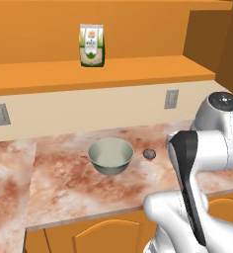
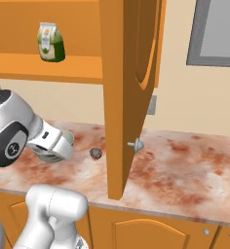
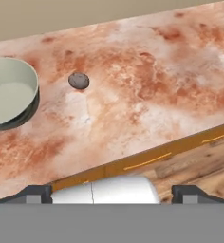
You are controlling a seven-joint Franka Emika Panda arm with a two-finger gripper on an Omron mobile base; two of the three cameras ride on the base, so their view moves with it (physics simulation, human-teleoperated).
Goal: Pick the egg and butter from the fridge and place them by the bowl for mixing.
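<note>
The pale grey-green bowl [image 1: 95,159] stands empty on the marbled counter [image 1: 64,183]. A small speckled egg [image 1: 149,154] lies on the counter just to its right, a short gap away. In the hand view the bowl [image 3: 34,81] is at the left and the egg [image 3: 79,80] beside it. My gripper [image 3: 112,192] hangs open and empty above the counter's front edge, well back from both, with dark fingertips [image 3: 35,192] wide apart. From the right base view the egg [image 2: 95,153] lies beyond my arm. The butter and the fridge are out of view.
An open orange cabinet door [image 2: 129,97] with a round knob [image 2: 135,144] juts over the counter right of the egg. A green-and-white bag [image 1: 91,45] stands on the shelf above. Wall outlets [image 1: 171,99] sit behind. Wood floor [image 3: 204,161] lies below the counter edge.
</note>
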